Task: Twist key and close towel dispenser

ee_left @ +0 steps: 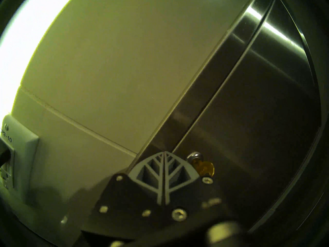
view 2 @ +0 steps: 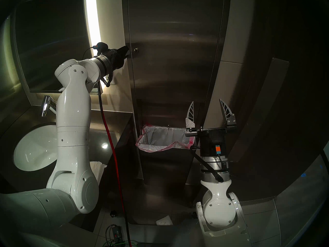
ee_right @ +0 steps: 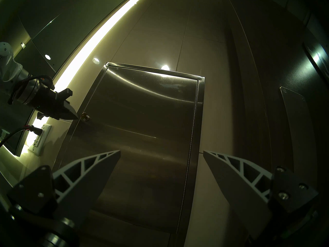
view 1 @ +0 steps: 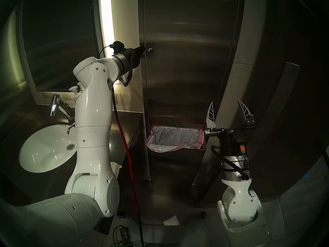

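1. Head camera, left eye: a dim washroom. The towel dispenser [view 1: 187, 63], a tall brushed-steel wall cabinet, has its long door lying flush. No writing on it can be read. The left gripper [view 1: 143, 51] is at the door's left edge, level with the small round lock [view 1: 150, 50] and just left of it; its state is hard to judge from here. The right gripper [view 1: 229, 113] stands well apart, lower right, its two pale fingers spread wide and holding nothing. Below the door sits a waste bin [view 1: 175, 139] with a pink-edged liner; a white sink [view 1: 48, 148] lies far left.

2. Head camera, right eye: nearly the same scene. The steel between lock [view 2: 136, 49] and hinge side is bare and unobstructed.

3. Left wrist camera: the left gripper [ee_left: 164, 153] has its ribbed fingers pressed flat together with nothing between them, tips over the seam where door edge meets frame. The key [ee_left: 204, 167], brass-gold, sticks out of the lock just right of the fingers; whether they touch it cannot be told. A wall socket [ee_left: 16, 145] at far left bears a label of which "3-10" can be read.

4. Right wrist camera: looking up the closed door [ee_right: 138, 116], hinge down its right side. The key [ee_right: 83, 114] sits near the door's left edge, just beyond the left gripper's tip.
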